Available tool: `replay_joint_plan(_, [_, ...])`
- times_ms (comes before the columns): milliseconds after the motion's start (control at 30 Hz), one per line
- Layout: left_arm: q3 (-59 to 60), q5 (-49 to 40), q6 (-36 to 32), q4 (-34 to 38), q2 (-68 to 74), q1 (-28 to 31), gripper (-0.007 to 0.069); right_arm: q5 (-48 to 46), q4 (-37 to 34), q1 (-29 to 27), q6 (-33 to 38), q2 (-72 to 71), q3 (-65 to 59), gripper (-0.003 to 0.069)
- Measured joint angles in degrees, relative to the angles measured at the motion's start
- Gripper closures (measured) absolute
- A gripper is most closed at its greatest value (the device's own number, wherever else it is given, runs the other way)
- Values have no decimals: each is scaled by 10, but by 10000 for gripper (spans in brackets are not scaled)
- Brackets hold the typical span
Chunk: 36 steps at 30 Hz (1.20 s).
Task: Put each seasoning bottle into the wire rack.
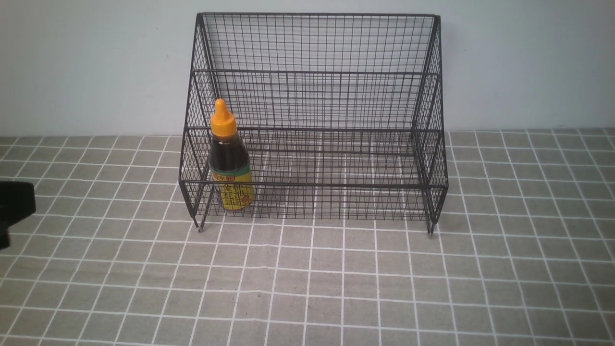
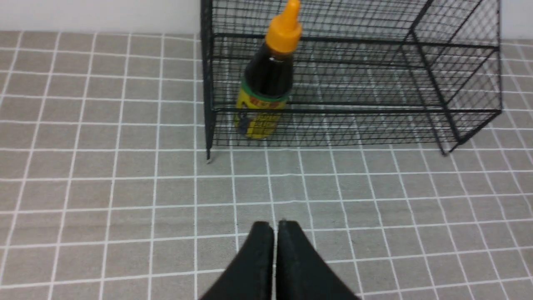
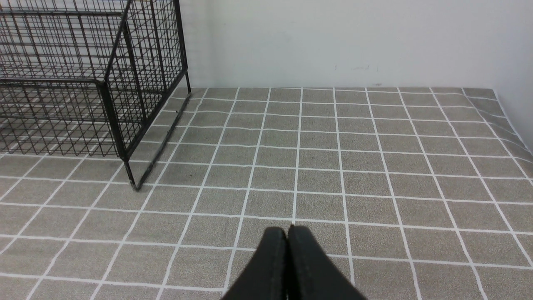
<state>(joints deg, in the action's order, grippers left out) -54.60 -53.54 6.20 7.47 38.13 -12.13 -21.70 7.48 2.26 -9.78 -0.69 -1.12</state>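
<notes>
You have the seasoning bottle (image 1: 230, 163) standing upright inside the wire rack (image 1: 317, 96), on the lower front tier at the rack's 9 o'clock end, just beside the left side mesh. Its orange nozzle cap points straight up, and its yellow label faces you through the front wires, with the dark sauce showing above it. The rack stands on its short feet on the counter (image 1: 336, 288), which is covered by a grey cloth checked with white lines, and its tall back is toward the pale wall (image 1: 72, 62) at 12 o'clock. Your left gripper (image 2: 275, 233) has its two black jaws pressed together with nothing between them. It hangs over bare cloth, well apart from the rack, with the bottle ahead of it. In the front view only a dark piece of the left arm (image 1: 14, 206) shows, at the 9 o'clock edge. Your right gripper (image 3: 287, 233) is also closed tight on nothing, over open cloth, and the rack's right end lies ahead of it toward 10 o'clock, well apart.
</notes>
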Motion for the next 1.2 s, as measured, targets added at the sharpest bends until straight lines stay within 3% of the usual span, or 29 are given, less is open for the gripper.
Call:
replay_joint_plan(367, [1,-14,-65,-37,-40,0,628,0,0,0,0,0,0,673])
replay_joint_plan(467, [29,17,-71,-60,-61,0,628,0,0,0,0,0,0,673])
replay_joint_plan(600, [114,100,-73,-75,-115,3,628,0,0,0,0,0,0,673])
replay_joint_plan(867, [450,309,-73,-79,-309,57,628,0,0,0,0,0,0,673])
replay_joint_plan(1000, [555,338,-73,-80,-375,66,628,0,0,0,0,0,0,673])
replay_joint_plan(1200, [561,316,-73,-81,-388,68,628,0,0,0,0,0,0,673])
